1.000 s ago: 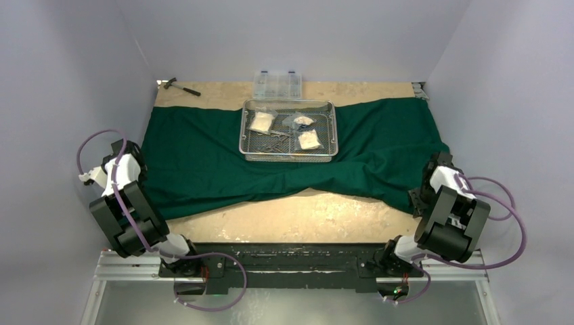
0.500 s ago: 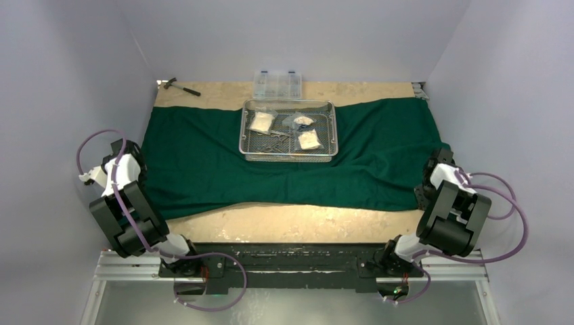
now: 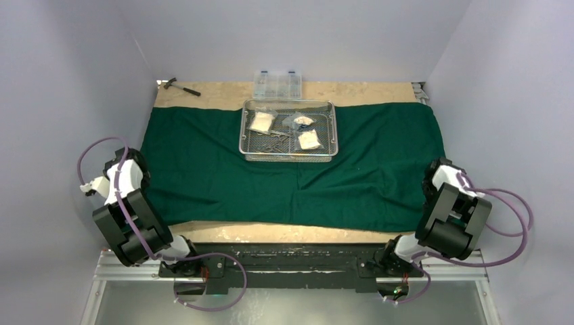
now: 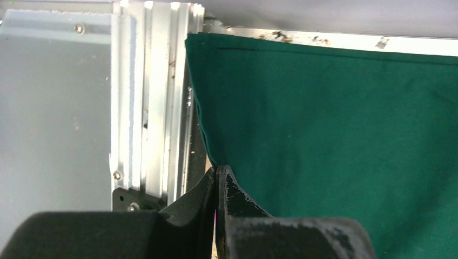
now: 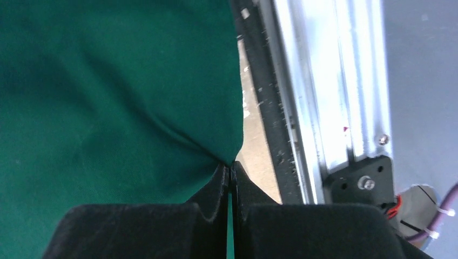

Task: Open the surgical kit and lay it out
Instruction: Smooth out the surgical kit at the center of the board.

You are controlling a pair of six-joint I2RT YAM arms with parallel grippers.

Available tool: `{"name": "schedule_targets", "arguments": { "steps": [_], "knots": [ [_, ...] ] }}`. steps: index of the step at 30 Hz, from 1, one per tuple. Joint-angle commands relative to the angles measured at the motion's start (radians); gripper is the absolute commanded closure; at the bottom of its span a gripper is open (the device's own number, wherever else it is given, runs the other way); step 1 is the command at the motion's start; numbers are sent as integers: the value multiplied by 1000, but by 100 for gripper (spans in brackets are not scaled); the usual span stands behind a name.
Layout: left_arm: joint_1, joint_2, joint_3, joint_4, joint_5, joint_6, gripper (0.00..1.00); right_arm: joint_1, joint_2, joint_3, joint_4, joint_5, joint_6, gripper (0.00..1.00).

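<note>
Green cloth wrap (image 3: 203, 162) lay spread across the table (image 3: 365, 91) under the wire-mesh tray (image 3: 290, 158). Left gripper (image 4: 216, 175) and right gripper (image 5: 231, 168) each clamped the near hem; uneven pulling could drag the tray or slip a hem free.

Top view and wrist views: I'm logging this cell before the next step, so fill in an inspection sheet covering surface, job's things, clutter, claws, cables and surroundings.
Surface: tan table, mostly under the cloth, with bare strips at the near and far edges.
Job's things: green cloth spread open; mesh tray on it, holding gauze packets and steel instruments.
Clutter: hammer at far left corner; clear compartment box behind the tray.
Claws: left claw shut on the cloth's near edge; right claw shut on the same edge.
Cables: purple cables loop beside both arms.
Surroundings: plain walls; aluminium rail.
</note>
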Motion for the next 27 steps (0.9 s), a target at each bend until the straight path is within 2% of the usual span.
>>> {"name": "schedule_targets", "arguments": {
  "steps": [1,6,13,19,20,21,25,27],
  "knots": [
    [22,-12,-1,-93,-64,-103,100,-17,61,67,-179,158,228,100],
    [36,50,59,-176,-65,-190,100,-31,138,108,-233,197,299,100],
    [37,198,54,-261,-79,-310,100,-34,274,213,-410,292,499,100],
    [40,254,23,-269,-65,-365,100,-33,305,217,-415,320,539,100],
    [40,249,30,-264,-65,-359,100,-34,307,216,-414,321,541,97],
    [40,239,41,-260,-66,-349,92,-34,309,216,-414,321,542,89],
    [39,176,100,-244,-62,-295,45,-32,298,220,-404,334,516,46],
    [38,139,132,-245,-70,-281,31,-29,286,220,-392,332,495,36]
  ]
}}
